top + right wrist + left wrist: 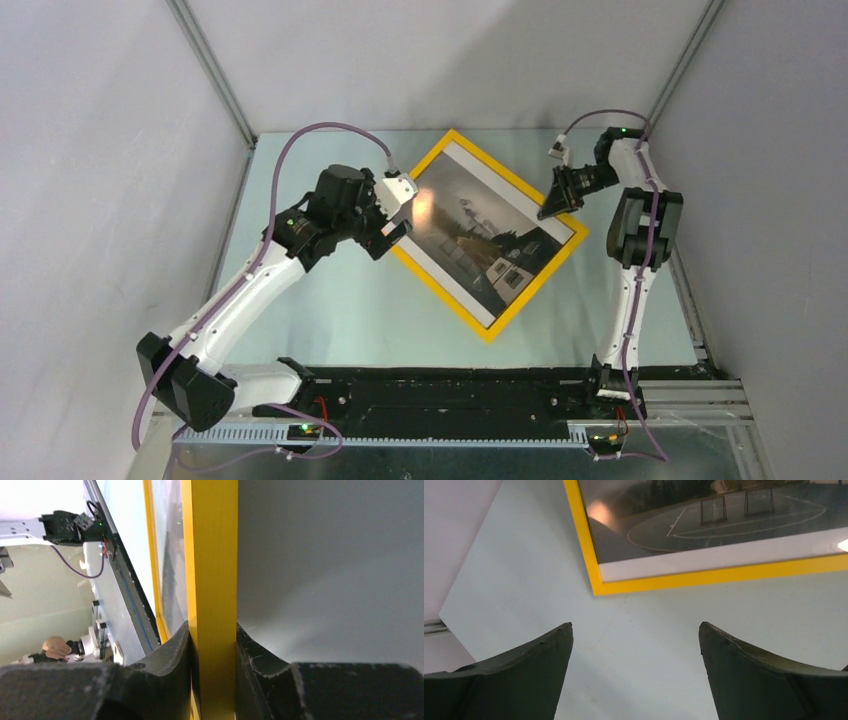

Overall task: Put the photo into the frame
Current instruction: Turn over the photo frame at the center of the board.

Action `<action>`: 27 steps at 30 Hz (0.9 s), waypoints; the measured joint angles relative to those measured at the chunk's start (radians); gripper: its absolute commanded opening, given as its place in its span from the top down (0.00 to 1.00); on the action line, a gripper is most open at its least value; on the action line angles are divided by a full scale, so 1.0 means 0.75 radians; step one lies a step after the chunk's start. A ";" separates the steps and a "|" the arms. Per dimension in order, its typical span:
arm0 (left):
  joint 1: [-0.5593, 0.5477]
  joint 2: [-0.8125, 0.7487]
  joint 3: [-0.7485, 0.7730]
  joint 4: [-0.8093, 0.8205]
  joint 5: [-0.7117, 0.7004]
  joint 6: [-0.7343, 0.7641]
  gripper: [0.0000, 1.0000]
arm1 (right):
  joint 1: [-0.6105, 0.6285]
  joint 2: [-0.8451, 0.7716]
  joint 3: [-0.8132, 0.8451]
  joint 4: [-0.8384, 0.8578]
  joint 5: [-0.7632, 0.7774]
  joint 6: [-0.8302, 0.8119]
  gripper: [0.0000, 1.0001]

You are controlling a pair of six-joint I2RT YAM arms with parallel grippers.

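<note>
The frame, with thin yellow edges, is held turned like a diamond above the table. The dark misty photo shows inside it, its white border along two edges. My right gripper is shut on the frame's upper right edge. In the right wrist view both fingers press the yellow edge of the frame between them. My left gripper hovers open by the frame's left corner. The left wrist view shows that corner and the photo beyond the open, empty gripper.
The pale table is walled by grey panels on the left, back and right. A black rail with the arm bases runs along its near edge.
</note>
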 measured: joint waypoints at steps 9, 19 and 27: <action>0.000 0.054 0.000 0.004 -0.007 0.001 0.00 | 0.113 0.158 0.069 -0.010 0.087 -0.054 0.87; 0.000 0.141 0.000 0.004 -0.011 0.002 0.00 | 0.120 0.217 0.105 0.009 0.153 -0.033 0.72; 0.000 0.189 0.004 0.005 -0.011 0.002 0.00 | 0.121 0.234 0.105 0.048 0.223 0.000 0.50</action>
